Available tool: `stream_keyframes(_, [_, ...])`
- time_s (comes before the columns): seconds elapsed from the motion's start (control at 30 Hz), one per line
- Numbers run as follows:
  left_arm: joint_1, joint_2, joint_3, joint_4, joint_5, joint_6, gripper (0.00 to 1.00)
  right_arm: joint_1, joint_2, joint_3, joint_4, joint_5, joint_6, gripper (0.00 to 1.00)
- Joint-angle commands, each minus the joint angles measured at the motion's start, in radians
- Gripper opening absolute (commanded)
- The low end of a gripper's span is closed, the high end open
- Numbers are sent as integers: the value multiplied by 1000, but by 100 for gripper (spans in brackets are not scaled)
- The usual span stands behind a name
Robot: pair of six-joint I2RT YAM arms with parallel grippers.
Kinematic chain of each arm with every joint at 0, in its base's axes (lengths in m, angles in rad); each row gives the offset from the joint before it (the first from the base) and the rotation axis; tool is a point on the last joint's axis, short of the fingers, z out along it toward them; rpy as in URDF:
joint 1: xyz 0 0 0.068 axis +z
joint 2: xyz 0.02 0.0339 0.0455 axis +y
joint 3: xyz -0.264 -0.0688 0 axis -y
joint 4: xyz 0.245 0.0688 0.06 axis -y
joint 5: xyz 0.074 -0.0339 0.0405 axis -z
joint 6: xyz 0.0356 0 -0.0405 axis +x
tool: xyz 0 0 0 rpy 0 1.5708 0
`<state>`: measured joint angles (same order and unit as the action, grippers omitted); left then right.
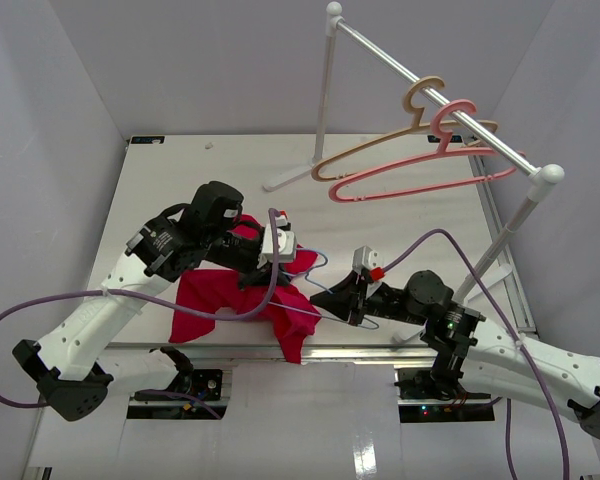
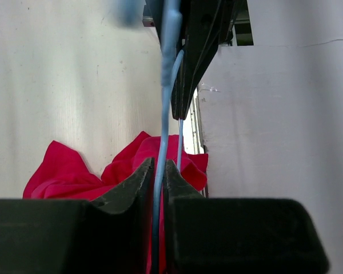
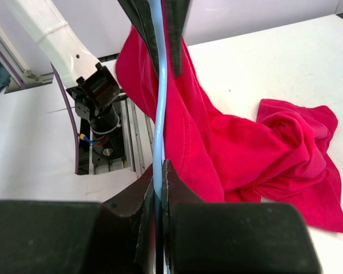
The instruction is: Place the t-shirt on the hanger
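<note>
The crimson t-shirt [image 1: 220, 295] lies crumpled near the table's front edge, and one part is lifted between the two grippers. The thin light-blue hanger [image 1: 323, 261] runs between them, partly hidden in the cloth. My left gripper [image 1: 263, 274] is shut on the hanger wire [image 2: 159, 154], with the t-shirt [image 2: 68, 177] just beyond its fingers. My right gripper [image 1: 318, 297] is shut on another part of the hanger [image 3: 159, 114], and the t-shirt [image 3: 263, 154] drapes to the right of the wire. Each wrist view shows the other gripper at the far end of the wire.
A white clothes rack [image 1: 435, 100] stands at the back right with a tan hanger [image 1: 380, 145] and a pink hanger [image 1: 420, 165] on its bar. Its right post [image 1: 505, 235] is close to my right arm. Purple cables [image 1: 40, 305] loop from both arms.
</note>
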<state>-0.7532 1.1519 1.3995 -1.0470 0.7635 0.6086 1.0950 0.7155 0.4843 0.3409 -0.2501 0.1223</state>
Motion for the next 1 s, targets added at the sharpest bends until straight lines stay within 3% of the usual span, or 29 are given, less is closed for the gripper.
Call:
stream_keyframes(0.0, [-8,-2,17,43,-66,-47,26,6,-46,9,121,21,-15,8])
stream_keyframes(0.07, [-8,-8,46,46,-79,-63,36,6,-59,-15,142,17,-4,8])
stream_keyframes(0.13, [-9,-19,80,48,-88,-102,60,7,-85,-74,208,-2,35,8])
stream_keyframes(0.17, [-9,-24,94,45,-96,-116,64,8,-100,-109,258,-17,51,8])
stream_keyframes(0.23, [-8,-35,111,24,-108,-147,65,6,-111,-140,309,-35,62,8])
stream_keyframes(0.47, [-8,-20,207,-59,-371,-215,65,6,-133,-170,291,0,66,8])
stream_keyframes(0.6, [-8,-33,214,-112,-514,-162,53,8,-156,-171,263,3,65,8])
stream_keyframes(0.83, [-8,-105,127,-105,-527,-116,60,6,-188,-164,222,-12,55,8])
stream_keyframes(0.97, [-8,-116,110,-87,-448,-82,62,6,-192,-161,191,-11,42,8])
